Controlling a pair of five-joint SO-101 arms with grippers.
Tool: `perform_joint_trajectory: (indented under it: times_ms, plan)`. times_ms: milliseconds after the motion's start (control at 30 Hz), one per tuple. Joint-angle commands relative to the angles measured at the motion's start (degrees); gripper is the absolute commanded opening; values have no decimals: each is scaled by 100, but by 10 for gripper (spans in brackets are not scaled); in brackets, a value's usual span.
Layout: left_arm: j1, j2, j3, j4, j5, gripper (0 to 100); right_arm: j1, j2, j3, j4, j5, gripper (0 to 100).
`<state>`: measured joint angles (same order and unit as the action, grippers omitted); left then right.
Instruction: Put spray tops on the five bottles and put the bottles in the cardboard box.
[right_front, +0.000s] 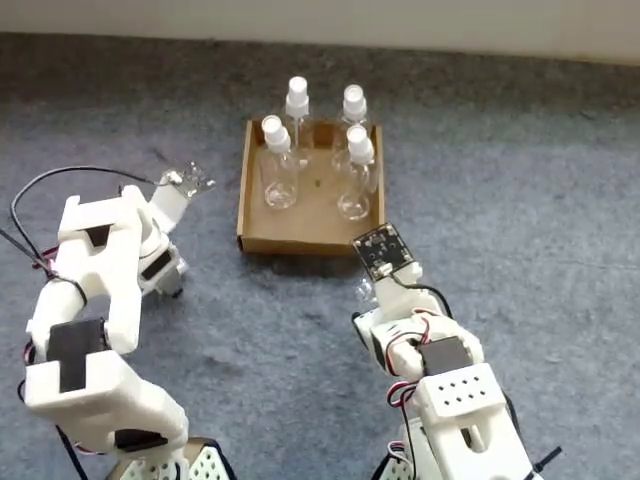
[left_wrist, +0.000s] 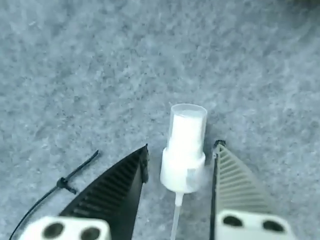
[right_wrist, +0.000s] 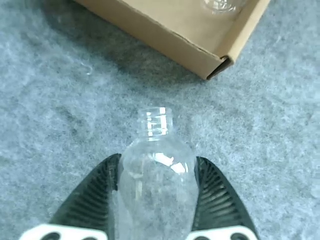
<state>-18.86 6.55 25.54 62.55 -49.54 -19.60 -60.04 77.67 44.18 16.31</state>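
From above, the cardboard box (right_front: 243, 195) sits open on the grey carpet (right_front: 520, 180) near the far wall, and four capped bottles (right_front: 281, 178) stand upright inside it, two in a back row and two in front, each with a white sprayer on. To the left of the box, well apart from it, the left gripper (right_front: 185, 186) is down at the carpet with its open fingers around a small spray top (right_front: 192, 181) lying there. The right arm (right_front: 445, 380) reaches up from the near edge, its wrist just in front of the box's near right corner. In the left wrist view the spray top (left_wrist: 183, 147) lies between the two fingers (left_wrist: 120, 187), which are narrowly parted and close in on its white collar on either side; its thin dip tube runs down between them, and a black cable tie (left_wrist: 62, 182) shows beside the dark finger. In the right wrist view the right gripper (right_wrist: 158, 159) is clamped around the shoulders of a clear bare bottle (right_wrist: 156, 170), whose threaded neck carries no sprayer and points towards the box corner (right_wrist: 220, 60), the bottle lying outside the box over the carpet.
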Motion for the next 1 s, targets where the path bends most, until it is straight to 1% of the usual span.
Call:
perform_joint_trajectory:
  times_ms: [0,133,200,267,433,533,600,700,833,900,967]
  plan:
    - [101,-40,4,-26,18,144,66,-101,-40,-101,-18,5]
    - [101,-84,13,-9,35,3,66,-101,-40,-101,-18,5]
    - [92,-136,-22,70,53,9,66,-101,-40,-101,-35,5]
    - [92,-365,-101,343,193,2,66,-101,-40,-101,-44,5]
    - [145,-1745,-321,1354,677,2,66,-110,-66,-92,-44,5]
    - [163,-2932,-470,1952,1169,2,189,-180,-92,31,-44,5]
    - [330,-3705,-602,2251,1486,2,242,-505,-92,163,-44,5]
    - [734,-4734,-831,2365,2163,2,180,-1367,-75,295,-44,5]
    - [1297,-5648,-1314,2251,3226,4,-418,-2712,-57,312,-26,5]
    - [1552,-5912,-1578,1978,3771,4,-910,-3284,-75,295,-35,5]
    - [1780,-6097,-1763,1600,4281,4,-1358,-3732,-75,66,-53,5]
